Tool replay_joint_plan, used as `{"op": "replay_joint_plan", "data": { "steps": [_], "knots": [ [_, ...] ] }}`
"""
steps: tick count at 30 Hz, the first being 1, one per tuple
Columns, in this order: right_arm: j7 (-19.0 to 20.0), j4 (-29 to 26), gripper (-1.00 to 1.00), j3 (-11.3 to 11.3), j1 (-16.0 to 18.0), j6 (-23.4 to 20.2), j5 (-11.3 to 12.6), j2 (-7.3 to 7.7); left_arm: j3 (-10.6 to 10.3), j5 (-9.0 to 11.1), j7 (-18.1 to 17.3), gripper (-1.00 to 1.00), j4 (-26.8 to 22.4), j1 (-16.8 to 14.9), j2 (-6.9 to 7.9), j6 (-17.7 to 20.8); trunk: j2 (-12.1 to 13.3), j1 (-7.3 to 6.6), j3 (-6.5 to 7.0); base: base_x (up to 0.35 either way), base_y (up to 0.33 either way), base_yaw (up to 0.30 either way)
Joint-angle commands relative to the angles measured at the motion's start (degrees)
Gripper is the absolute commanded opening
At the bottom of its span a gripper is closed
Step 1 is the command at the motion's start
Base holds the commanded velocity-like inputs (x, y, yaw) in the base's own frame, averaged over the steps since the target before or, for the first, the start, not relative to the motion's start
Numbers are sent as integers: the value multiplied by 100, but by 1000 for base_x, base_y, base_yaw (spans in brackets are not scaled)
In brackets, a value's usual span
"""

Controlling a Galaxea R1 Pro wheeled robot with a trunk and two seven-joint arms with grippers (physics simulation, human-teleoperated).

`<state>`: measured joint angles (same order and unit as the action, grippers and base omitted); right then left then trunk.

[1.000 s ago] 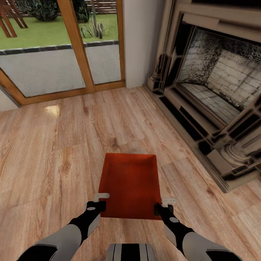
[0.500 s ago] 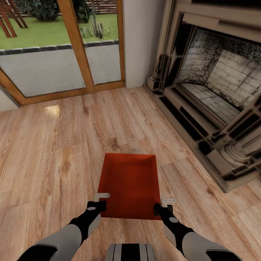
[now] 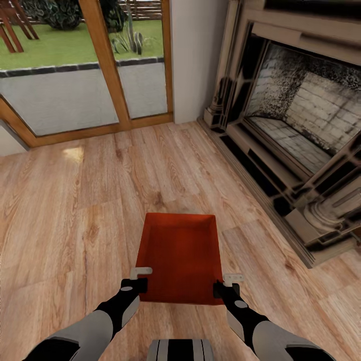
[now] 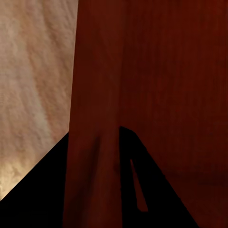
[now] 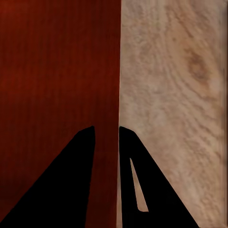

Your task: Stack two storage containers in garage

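Left gripper and right gripper each have jaws clamped on a side wall of the orange-red storage container, near the fireplace.

Light: bright, even daylight came from the glass door at 11 o'clock.
Glare: a pale patch lay on the floor near the door.
Shadows: faint, soft under the bin.
Wrist views: blurred grain, fingers plain black silhouettes.
Fireplace: coarse, smeared textures.
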<state>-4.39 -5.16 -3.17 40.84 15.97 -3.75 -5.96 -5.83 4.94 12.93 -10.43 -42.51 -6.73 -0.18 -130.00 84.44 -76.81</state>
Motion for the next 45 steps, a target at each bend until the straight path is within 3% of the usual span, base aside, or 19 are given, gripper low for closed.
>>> {"op": "replay_joint_plan", "data": {
  "steps": [1,7,8,45],
  "knots": [
    [-36,6,-100,-35,3,20,-20,-2,-15,19,52,-100,-3,-3,5,0,40,-23,15,0,0,0],
    [-36,6,-100,-35,3,20,-20,-2,-89,136,52,-100,-3,-3,5,0,281,-155,123,0,0,0],
    [-36,6,-100,-35,3,20,-20,-2,347,-406,52,-100,-3,-3,5,0,321,-177,141,0,0,0],
    [-36,6,-100,-35,3,12,-20,-2,352,-406,52,-100,-3,-3,5,0,1805,-990,805,0,0,0]
  ]
}}
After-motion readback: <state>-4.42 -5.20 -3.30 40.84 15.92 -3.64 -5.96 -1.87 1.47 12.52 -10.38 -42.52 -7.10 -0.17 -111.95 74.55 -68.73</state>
